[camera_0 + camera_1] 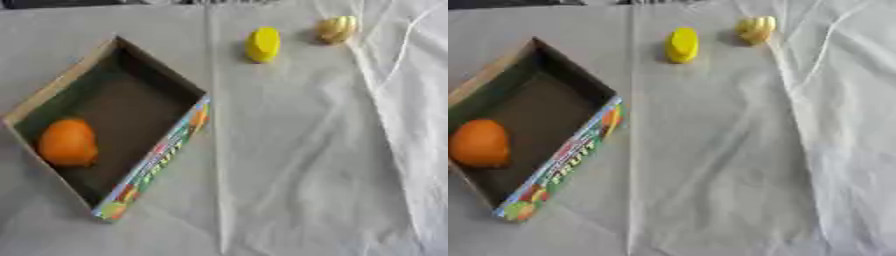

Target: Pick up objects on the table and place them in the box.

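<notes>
Neither of my hands is in view, so with the orange fruit [66, 142] boxed [157, 159], I judge the yellow piece [262, 44] near the table's [297, 165] far edge light, smooth, best grasped across its narrow sides.

Creased white cloth [297, 165] over the table.

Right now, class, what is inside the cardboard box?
One orange object lies inside the cardboard box, near its left corner. The rest of the floor looks bare; the near wall hides a strip beneath it.

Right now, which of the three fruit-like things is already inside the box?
The orange one, lying in the box. The bright yellow one and the pale yellow one sit on the cloth beyond it.
</notes>
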